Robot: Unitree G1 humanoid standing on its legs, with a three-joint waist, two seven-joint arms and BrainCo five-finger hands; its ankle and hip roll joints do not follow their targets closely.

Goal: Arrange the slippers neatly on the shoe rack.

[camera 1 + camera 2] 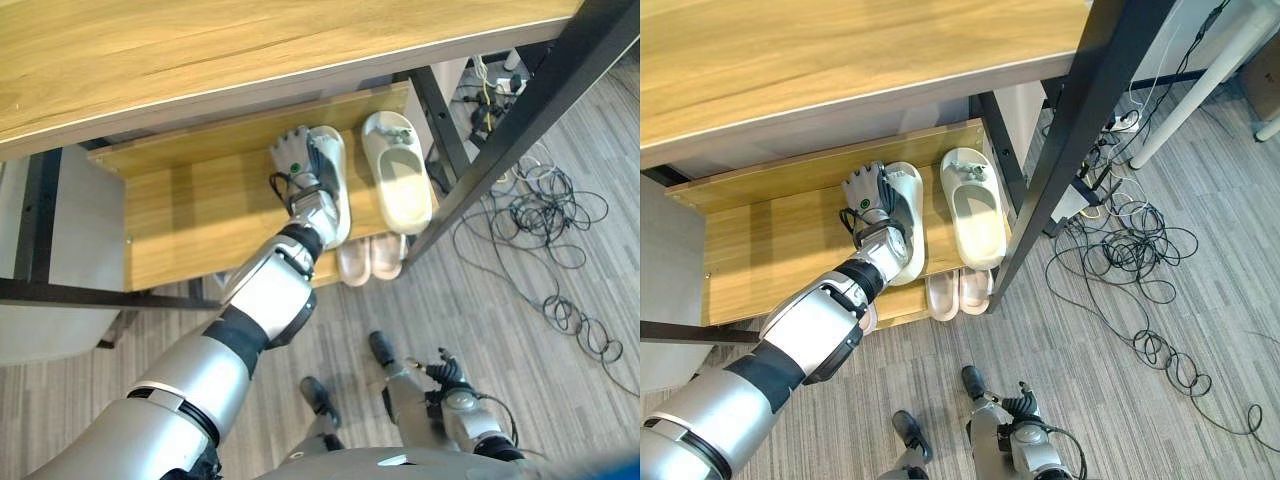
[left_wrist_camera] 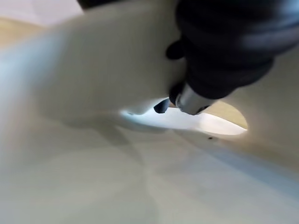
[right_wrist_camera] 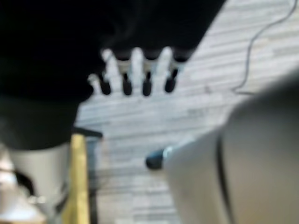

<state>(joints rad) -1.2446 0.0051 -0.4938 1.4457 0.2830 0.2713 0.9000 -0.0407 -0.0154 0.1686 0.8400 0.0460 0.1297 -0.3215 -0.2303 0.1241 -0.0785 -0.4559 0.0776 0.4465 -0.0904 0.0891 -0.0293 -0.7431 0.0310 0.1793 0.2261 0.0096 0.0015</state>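
Two white slippers lie side by side at the right end of the wooden shelf of the rack. My left hand lies over the toe end of the left slipper, its fingers curled onto the slipper. Seen from the left wrist, a dark fingertip shows at the opening of the slipper's strap. The right slipper lies free, about a finger's width away. My right hand hangs low over the floor with straight fingers and holds nothing.
A pair of pink slippers sits on the shelf below, under the white ones. A wide wooden top overhangs the rack. A black slanted frame post runs just right of it. Loose cables lie on the floor to the right.
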